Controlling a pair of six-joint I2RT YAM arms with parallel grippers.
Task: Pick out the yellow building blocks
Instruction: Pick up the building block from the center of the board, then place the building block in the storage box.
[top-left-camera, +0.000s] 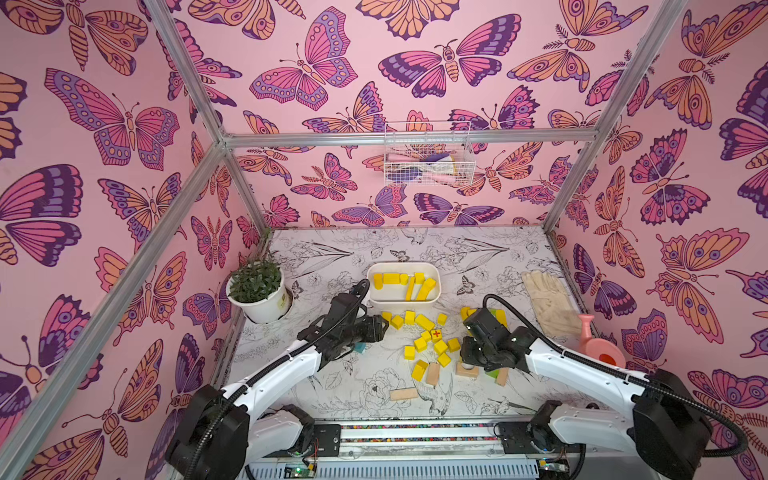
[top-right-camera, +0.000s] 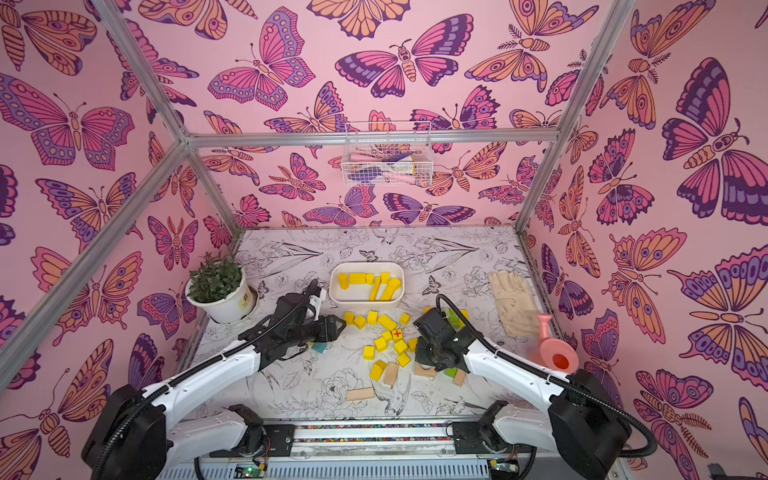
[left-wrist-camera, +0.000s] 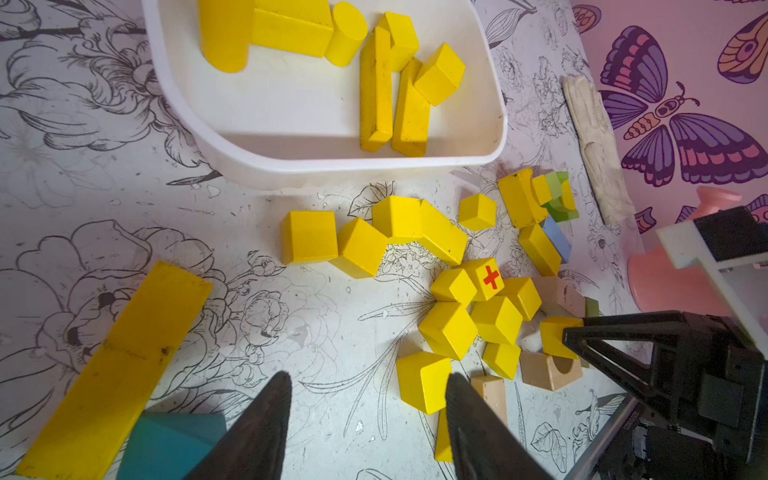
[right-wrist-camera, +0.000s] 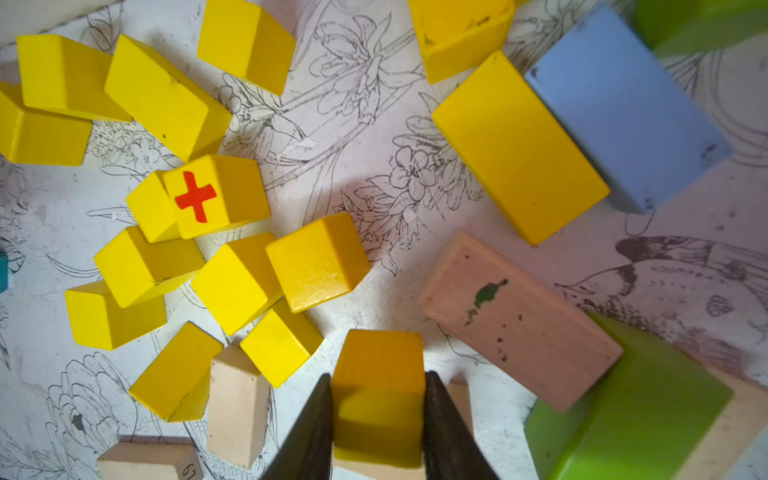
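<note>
Right gripper (right-wrist-camera: 378, 376) is clamping a yellow cube (right-wrist-camera: 376, 357) mid-worktop (top-left-camera: 332, 257); left gripper (left-wrist-camera: 368, 378) is hanging partly open, empty, near the white bin (left-wrist-camera: 332, 170).

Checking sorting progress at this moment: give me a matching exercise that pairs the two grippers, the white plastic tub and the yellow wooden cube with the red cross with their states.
Column 1
1. right gripper
2. left gripper
3. white plastic tub
4. yellow wooden cube with a red cross

Column 2
a. jaws apart, gripping nothing
b. lies among loose yellow cubes
c. closed on a small yellow wooden cube
d. contains several yellow wooden blocks

Pairs: 1-c, 2-a, 3-d, 4-b
</note>
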